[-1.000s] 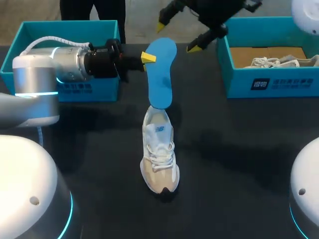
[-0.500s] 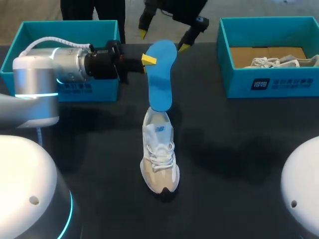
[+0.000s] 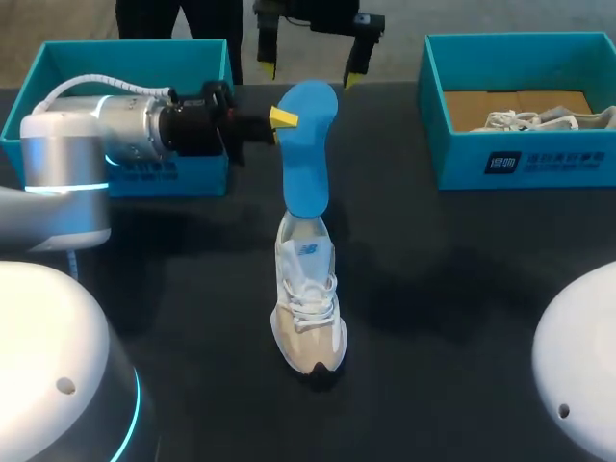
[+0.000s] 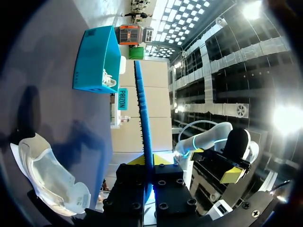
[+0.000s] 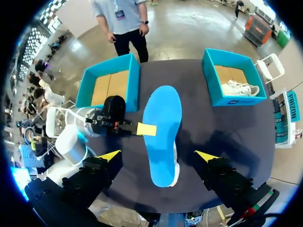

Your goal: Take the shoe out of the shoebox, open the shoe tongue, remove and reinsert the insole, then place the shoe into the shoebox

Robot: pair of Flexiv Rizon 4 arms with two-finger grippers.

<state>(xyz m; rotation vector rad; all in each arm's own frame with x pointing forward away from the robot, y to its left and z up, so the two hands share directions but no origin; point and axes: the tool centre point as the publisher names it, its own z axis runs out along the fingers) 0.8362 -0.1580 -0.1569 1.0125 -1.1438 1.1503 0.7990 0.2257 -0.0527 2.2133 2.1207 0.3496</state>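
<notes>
Your left gripper [image 3: 282, 117] pinches the flat blue foam insole [image 3: 306, 144] by its edge, lower end at the white lace-up sneaker [image 3: 308, 308] beneath. Your right gripper [image 3: 308, 72] hangs wide open above. That thin grip may let it twist.

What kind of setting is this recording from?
Probably a two-arm robot test bench set up for shoe handling: a dark table carrying a teal shoebox, a second shoebox and a white shoe, with the left claw shut on a blue insole.
</notes>
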